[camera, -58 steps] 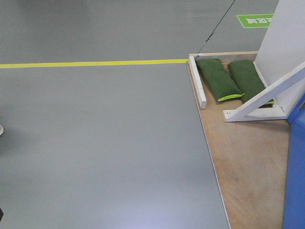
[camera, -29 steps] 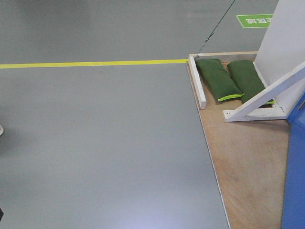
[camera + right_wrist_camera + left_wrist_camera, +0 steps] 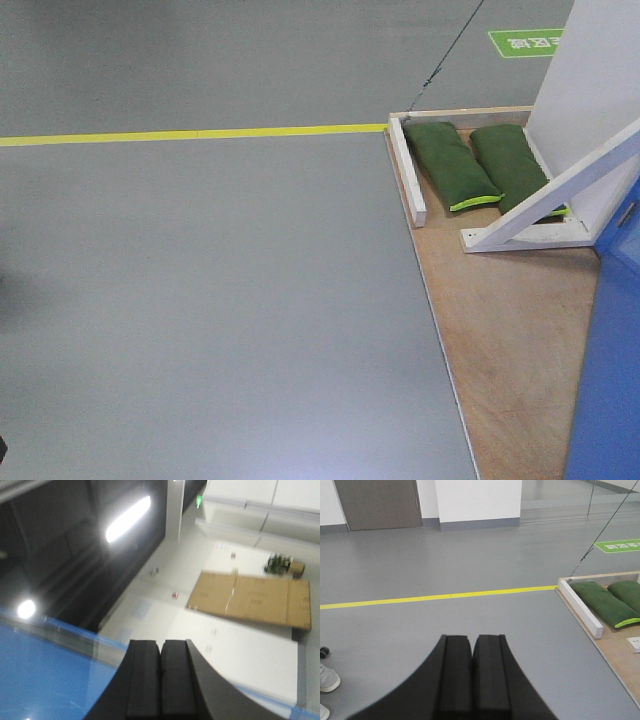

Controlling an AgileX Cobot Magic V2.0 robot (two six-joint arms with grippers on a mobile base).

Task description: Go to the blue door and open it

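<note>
The blue door shows as a glossy blue panel at the right edge of the front view, standing on a plywood base. Its handle, lock and latch plate are out of view. In the right wrist view the blue door fills the lower left, seen at a steep tilt. My right gripper is shut and empty, next to that blue surface. My left gripper is shut and empty, held over the grey floor to the left of the base.
A plywood base carries a white frame with a diagonal brace and two green sandbags. A white batten edges it. A yellow floor line crosses the grey floor. A shoe sits at far left.
The base, brace and sandbags have shifted slightly left in the front view, and more of the blue door shows at the right edge. Both grippers stay shut.
</note>
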